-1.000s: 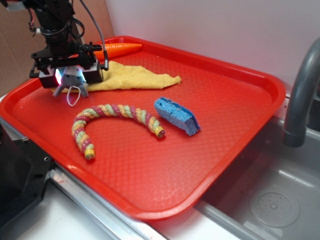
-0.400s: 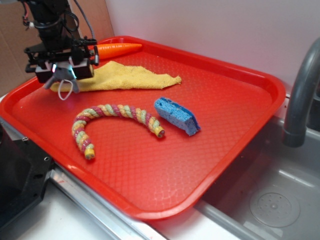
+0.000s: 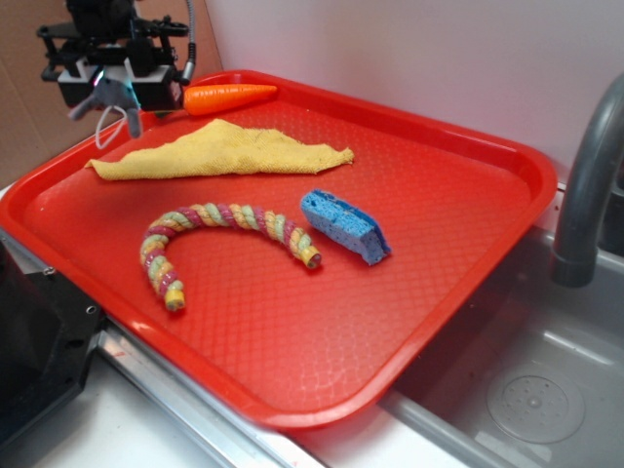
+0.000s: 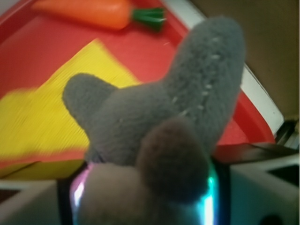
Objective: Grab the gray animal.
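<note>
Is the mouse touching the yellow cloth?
Apart. In the exterior view the claw holds the gray mouse up in the air, with bare red tray showing between it and the yellow cloth.

Gray plush animal (image 3: 109,96) hangs clamped above the tray's far-left corner

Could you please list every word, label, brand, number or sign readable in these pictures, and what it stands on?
None: no readable text or numbers on the gray animal, gripper, red tray, carrot, yellow cloth, rope toy, sponge or faucet.
</note>
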Robot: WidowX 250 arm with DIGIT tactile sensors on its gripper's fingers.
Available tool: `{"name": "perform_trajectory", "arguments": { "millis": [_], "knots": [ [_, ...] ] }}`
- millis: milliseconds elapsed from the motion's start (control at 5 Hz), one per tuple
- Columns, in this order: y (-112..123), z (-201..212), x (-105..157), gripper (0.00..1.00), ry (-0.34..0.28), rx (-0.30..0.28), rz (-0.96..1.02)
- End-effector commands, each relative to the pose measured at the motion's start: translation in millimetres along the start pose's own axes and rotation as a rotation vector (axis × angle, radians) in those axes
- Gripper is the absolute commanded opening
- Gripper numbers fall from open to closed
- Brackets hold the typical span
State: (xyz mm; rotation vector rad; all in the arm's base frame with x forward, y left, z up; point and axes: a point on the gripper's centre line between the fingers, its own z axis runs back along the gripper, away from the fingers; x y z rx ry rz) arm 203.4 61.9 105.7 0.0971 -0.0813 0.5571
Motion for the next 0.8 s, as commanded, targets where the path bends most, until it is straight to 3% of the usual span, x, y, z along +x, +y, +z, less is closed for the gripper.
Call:
{"name": "perform_trajectory", "arguments": {
  "millis": [0,200,400,600],
  "knots": [
    [-47.1,60.2,-33.3,0.0,0.036,-0.158,-0.468],
    [-61.0,75.8,-52.3,0.0,0.023,-0.19,-0.539],
    [-67.1,92.6,-68.5,0.0,0.015,-0.219,-0.479],
    [-65.0,88.3,-67.3,0.0,0.044,-0.208,-0.424]
  ]
}}
